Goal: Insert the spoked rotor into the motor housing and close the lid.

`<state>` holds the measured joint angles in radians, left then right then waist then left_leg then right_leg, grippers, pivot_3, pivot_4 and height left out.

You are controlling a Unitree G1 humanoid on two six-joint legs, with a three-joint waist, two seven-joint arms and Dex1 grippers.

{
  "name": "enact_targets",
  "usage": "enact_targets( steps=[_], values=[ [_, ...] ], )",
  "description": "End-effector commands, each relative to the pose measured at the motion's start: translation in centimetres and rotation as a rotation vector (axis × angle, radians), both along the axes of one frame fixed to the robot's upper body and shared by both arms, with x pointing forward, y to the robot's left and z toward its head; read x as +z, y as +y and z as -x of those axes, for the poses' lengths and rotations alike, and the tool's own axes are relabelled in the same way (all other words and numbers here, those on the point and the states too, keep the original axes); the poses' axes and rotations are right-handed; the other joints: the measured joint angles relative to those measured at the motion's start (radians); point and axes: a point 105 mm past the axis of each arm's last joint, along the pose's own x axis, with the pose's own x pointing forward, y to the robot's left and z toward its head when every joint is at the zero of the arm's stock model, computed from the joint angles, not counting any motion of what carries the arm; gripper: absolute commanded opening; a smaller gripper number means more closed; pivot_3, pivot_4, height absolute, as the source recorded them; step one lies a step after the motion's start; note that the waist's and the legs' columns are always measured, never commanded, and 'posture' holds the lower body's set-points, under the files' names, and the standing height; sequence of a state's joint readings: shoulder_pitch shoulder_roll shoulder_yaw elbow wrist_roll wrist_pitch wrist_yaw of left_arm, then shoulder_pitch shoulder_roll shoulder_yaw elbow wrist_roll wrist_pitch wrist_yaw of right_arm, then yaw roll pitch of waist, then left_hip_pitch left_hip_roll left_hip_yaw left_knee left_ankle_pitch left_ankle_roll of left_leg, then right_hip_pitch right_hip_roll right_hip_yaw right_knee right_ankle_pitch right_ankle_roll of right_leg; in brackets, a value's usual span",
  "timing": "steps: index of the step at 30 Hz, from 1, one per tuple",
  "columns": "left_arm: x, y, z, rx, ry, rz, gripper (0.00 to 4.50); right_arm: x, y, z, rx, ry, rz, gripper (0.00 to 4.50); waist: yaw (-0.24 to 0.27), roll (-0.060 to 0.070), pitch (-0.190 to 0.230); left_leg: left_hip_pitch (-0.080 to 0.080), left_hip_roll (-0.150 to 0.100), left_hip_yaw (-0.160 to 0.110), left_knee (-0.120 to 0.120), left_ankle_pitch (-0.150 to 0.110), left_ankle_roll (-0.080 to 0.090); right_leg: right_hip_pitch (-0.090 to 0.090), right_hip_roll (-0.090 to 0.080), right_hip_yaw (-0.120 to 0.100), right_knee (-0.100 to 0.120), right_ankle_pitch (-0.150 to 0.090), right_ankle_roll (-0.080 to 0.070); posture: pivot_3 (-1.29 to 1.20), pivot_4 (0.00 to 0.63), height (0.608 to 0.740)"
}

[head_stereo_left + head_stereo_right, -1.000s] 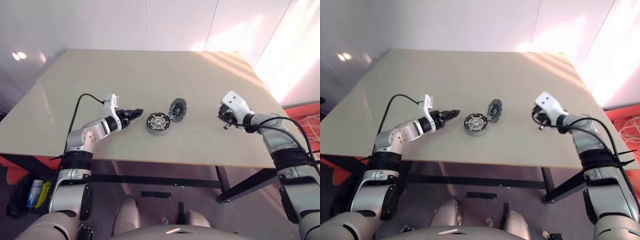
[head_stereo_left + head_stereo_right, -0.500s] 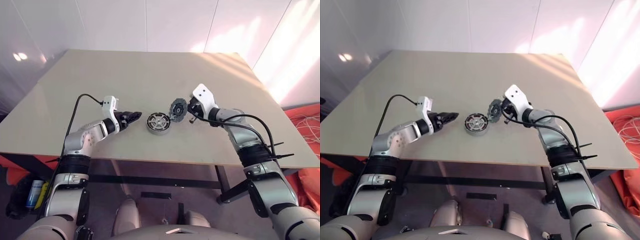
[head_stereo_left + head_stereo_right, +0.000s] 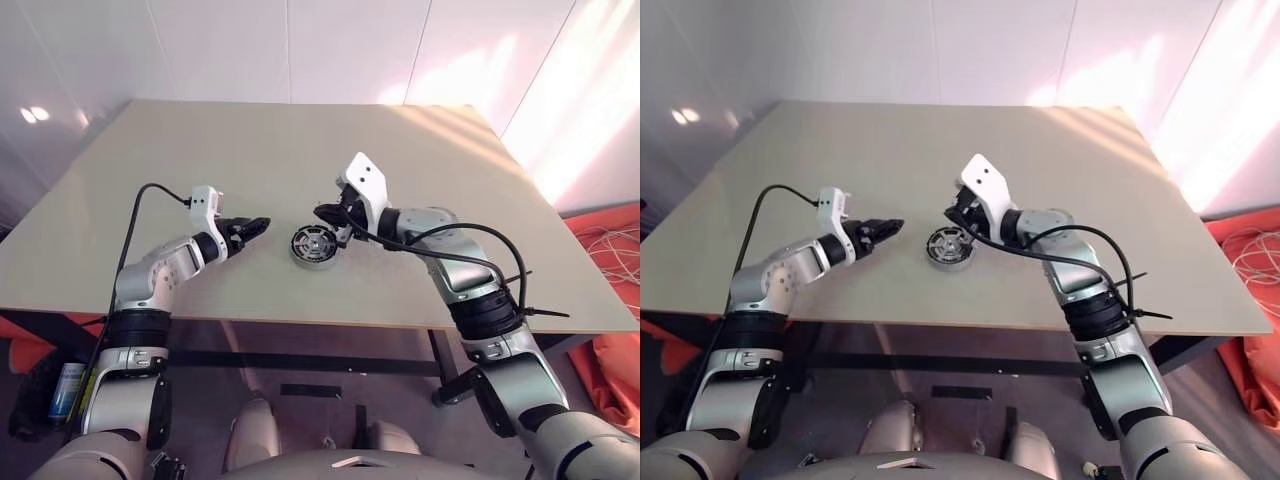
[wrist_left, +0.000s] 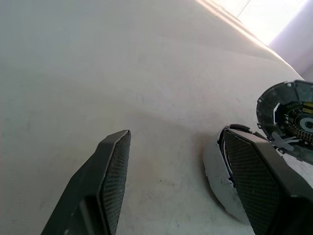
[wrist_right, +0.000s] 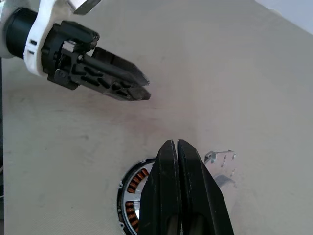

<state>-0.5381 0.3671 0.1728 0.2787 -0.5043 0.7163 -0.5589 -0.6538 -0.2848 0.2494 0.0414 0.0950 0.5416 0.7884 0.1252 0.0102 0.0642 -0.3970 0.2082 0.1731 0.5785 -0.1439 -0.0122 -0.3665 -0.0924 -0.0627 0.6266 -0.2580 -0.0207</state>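
Note:
The motor housing (image 3: 297, 251) lies flat at the middle of the table, coppery windings (image 5: 131, 192) showing inside. A pale spoked rotor (image 3: 316, 242) sits in it. The lid (image 4: 287, 115) stands tilted on edge against the housing's far right side, its segmented inner face showing. My right gripper (image 3: 323, 212) hovers just behind and above the housing, in front of the lid, shut with nothing between its fingers (image 5: 168, 161). My left gripper (image 3: 252, 225) is open and empty, a short way left of the housing and pointing at it.
The beige table (image 3: 200, 150) holds nothing else around the parts. Its front edge runs just below both arms. A black cable (image 3: 150, 195) loops off the left wrist, another trails from the right forearm.
The right arm has swung from the table's right side leftward to the housing and lid. The left gripper has drawn back slightly to the left.

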Motion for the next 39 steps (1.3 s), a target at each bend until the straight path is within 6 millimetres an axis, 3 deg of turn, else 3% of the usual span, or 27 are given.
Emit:
enact_targets(
  steps=[1, 5, 8, 12, 16, 19, 21, 24, 28, 31, 34, 39],
  values=[
    [2.8, 1.4, -0.8, 0.039, -0.092, -0.011, 3.23, -0.3, 1.0, -0.1, 0.0, 0.004, 0.012, 0.04, 0.0, 0.0, 0.0, 0.0, 0.0, 0.0, 0.0, 0.0, 0.0, 0.0, 0.0, 0.0, 0.0, 0.0, 0.0, 0.0, 0.0, 0.74],
    [3.4, 2.1, -0.9, 0.056, -0.108, -0.019, 3.23, -2.5, 1.3, -0.2, -0.023, 0.064, 0.025, 0.04, 0.0, 0.0, 0.0, 0.0, 0.0, 0.0, -0.001, 0.002, -0.003, 0.0, 0.0, 0.0, 0.0, 0.0, 0.0, 0.0, 0.0, 0.74],
    [3.6, 2.3, -0.8, 0.06, -0.11, -0.022, 3.23, -2.6, 1.2, -0.2, -0.024, 0.06, 0.02, 0.04, 0.0, 0.0, 0.0, 0.0, 0.0, 0.0, -0.001, 0.002, -0.004, 0.0, 0.0, 0.0, -0.001, 0.0, 0.0, 0.0, 0.0, 0.74],
    [3.1, 2.1, -0.7, 0.055, -0.101, -0.022, 3.23, 2.0, 0.9, 0.0, 0.007, 0.021, -0.133, 0.04, -0.001, 0.0, 0.0, -0.001, 0.0, 0.0, -0.001, 0.002, -0.004, -0.001, 0.0, 0.0, -0.001, 0.0, 0.0, 0.0, 0.0, 0.74],
    [2.6, 1.4, -0.7, 0.036, -0.086, -0.012, 3.23, 8.7, -0.1, 0.2, 0.031, -0.067, -0.256, 0.04, -0.001, 0.0, 0.0, -0.001, 0.0, 0.0, -0.001, 0.002, -0.004, -0.002, 0.0, 0.0, 0.0, 0.0, 0.0, 0.0, 0.0, 0.74],
    [2.2, 0.9, -1.0, 0.03, -0.072, -0.019, 3.23, 12.0, -1.1, 0.0, 0.017, -0.114, -0.307, 0.04, 0.001, 0.0, 0.0, 0.0, 0.0, 0.0, -0.002, 0.003, -0.004, -0.001, 0.0, 0.0, 0.0, 0.0, 0.0, 0.0, 0.0, 0.74],
    [1.7, 0.7, -1.1, 0.022, -0.062, -0.035, 3.23, 13.0, -2.0, -0.7, -0.025, -0.138, -0.316, 0.04, 0.002, -0.001, 0.0, 0.0, 0.0, 0.0, -0.002, 0.003, -0.004, 0.0, 0.0, 0.0, 0.0, 0.0, 0.0, 0.0, 0.0, 0.74],
    [1.9, 0.3, -1.1, 0.013, -0.069, -0.012, 3.23, 11.4, -3.7, -2.7, -0.132, -0.135, -0.243, 0.04, 0.002, -0.001, 0.0, 0.001, -0.001, 0.0, -0.002, 0.003, -0.005, 0.0, 0.0, 0.0, -0.001, 0.0, 0.0, 0.0, 0.0, 0.74],
    [2.1, 0.1, -1.3, 0.009, -0.075, -0.011, 3.23, 3.8, -8.0, -5.5, -0.33, -0.046, 0.002, 0.04, 0.007, -0.002, -0.001, 0.001, -0.001, 0.0, -0.002, 0.004, -0.006, 0.001, 0.0, 0.0, -0.001, 0.0, 0.0, 0.0, 0.0, 0.74],
    [2.0, 0.2, -1.3, 0.011, -0.073, -0.015, 3.23, 0.9, -9.3, -5.7, -0.358, -0.029, 0.1, 0.04, 0.006, -0.001, 0.0, -0.001, -0.001, 0.0, -0.002, 0.004, -0.006, -0.001, -0.001, 0.0, -0.001, 0.0, 0.0, 0.0, 0.0, 0.74],
    [1.8, 0.2, -1.2, 0.012, -0.068, -0.018, 3.23, -0.7, -9.8, -5.4, -0.354, -0.017, 0.143, 0.04, 0.0, -0.001, 0.0, -0.006, -0.001, 0.0, -0.002, 0.004, -0.006, -0.006, 0.0, 0.0, 0.0, 0.0, 0.0, 0.0, 0.0, 0.74],
    [1.7, 0.4, -1.3, 0.015, -0.064, -0.023, 3.23, -0.2, -8.2, -4.1, -0.256, 0.001, 0.087, 0.04, 0.0, -0.001, 0.0, -0.006, 0.0, 0.001, -0.002, 0.003, -0.005, -0.006, 0.001, 0.0, -0.001, 0.0, 0.0, 0.0, 0.0, 0.74]
  ],
)
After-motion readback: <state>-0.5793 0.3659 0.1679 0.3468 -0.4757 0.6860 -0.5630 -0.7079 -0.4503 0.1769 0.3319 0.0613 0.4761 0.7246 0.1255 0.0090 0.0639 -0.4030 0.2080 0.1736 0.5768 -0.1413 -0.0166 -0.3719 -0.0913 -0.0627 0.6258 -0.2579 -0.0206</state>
